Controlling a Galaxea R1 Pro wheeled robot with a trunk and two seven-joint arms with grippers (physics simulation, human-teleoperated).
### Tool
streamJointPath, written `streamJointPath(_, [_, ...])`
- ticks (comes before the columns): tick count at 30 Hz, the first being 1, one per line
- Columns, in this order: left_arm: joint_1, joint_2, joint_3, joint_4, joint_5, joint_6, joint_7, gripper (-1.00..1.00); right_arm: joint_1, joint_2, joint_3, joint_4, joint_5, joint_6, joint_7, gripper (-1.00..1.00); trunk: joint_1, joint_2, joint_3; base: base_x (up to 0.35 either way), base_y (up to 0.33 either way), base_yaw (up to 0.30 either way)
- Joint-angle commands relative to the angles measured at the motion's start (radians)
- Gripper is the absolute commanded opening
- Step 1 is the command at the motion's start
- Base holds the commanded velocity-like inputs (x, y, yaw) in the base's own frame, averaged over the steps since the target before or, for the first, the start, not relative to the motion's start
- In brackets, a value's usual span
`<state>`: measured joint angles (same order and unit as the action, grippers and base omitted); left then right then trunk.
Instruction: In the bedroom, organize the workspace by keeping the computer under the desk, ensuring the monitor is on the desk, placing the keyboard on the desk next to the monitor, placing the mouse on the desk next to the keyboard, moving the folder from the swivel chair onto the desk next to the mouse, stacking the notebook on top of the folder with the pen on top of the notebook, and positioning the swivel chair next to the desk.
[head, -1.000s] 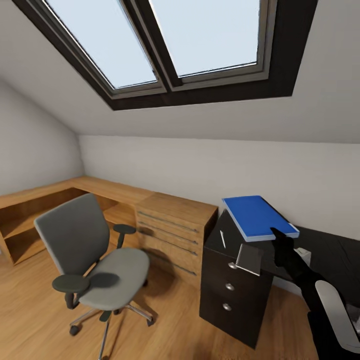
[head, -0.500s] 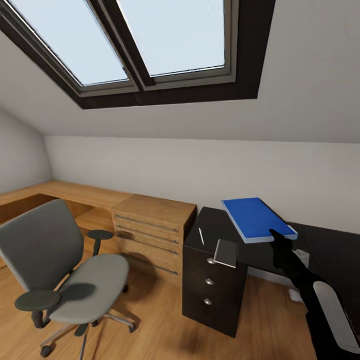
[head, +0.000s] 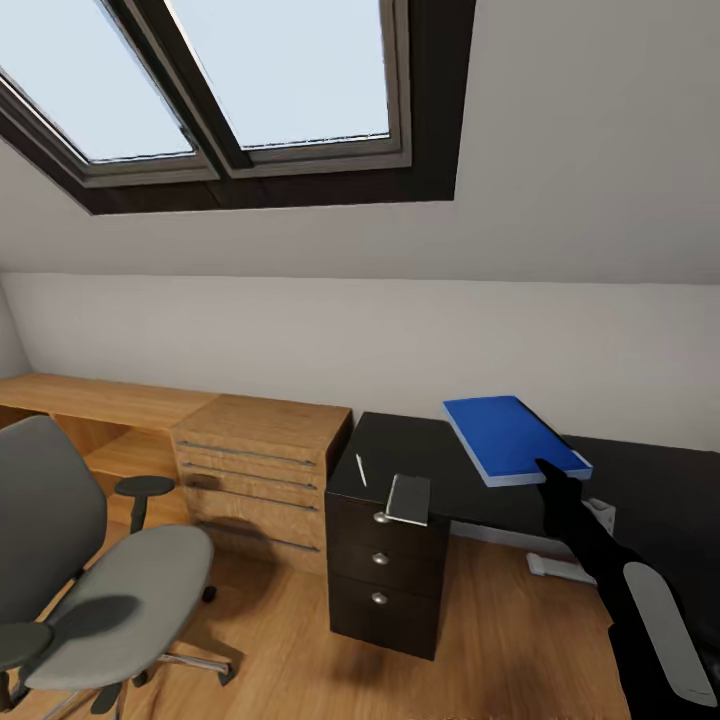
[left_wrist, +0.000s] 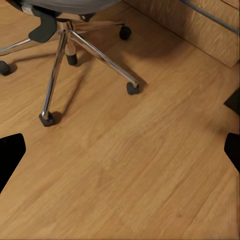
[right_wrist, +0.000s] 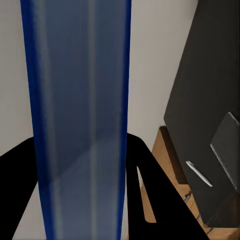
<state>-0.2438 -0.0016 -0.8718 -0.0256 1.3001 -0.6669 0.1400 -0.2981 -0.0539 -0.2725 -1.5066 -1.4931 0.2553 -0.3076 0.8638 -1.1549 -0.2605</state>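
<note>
1. The bedroom was an attic space; a sloped white ceiling carried dark-framed skylights, a low white wall ran beneath it, and the floor was light wood planking.
2. The black worktop stood against that wall on a black three-drawer unit with round silver knobs; a light-wood drawer chest stood just beside it, joined to a long wooden counter running off to the left.
3. The right end effector was clamped on the near edge of the blue folder; the folder was held in the air over the worktop, tilted, its far end higher; in the right wrist view the folder ran straight out between the two dark fingers.
4. The notebook lay at the worktop's front edge, overhanging it above the drawers; the pen lay just beside it, nearer the chest.
5. The swivel chair stood on the floor well apart from the worktop, empty-seated; its chrome star base and castors showed in the left wrist view.
6. The left end effector hung over bare floor, its fingertips spread wide with nothing between them.
</note>
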Motion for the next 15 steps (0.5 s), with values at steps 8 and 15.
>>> streamJointPath(8, [0.000,0.000,-0.009,0.001,-0.001,-0.001,0.010,1.00,-0.001,0.000,0.012,-0.001,-0.006,0.004,-0.007,-1.00,0.000,-0.001,-0.001,0.000,0.000,-0.294])
streamJointPath(15, [0.000,-0.001,-0.010,0.001,-0.002,0.000,0.009,1.00,-0.001,-0.001,0.013,-0.001,-0.006,0.004,-0.007,-1.00,0.000,-0.001,-0.001,0.000,0.000,-0.294])
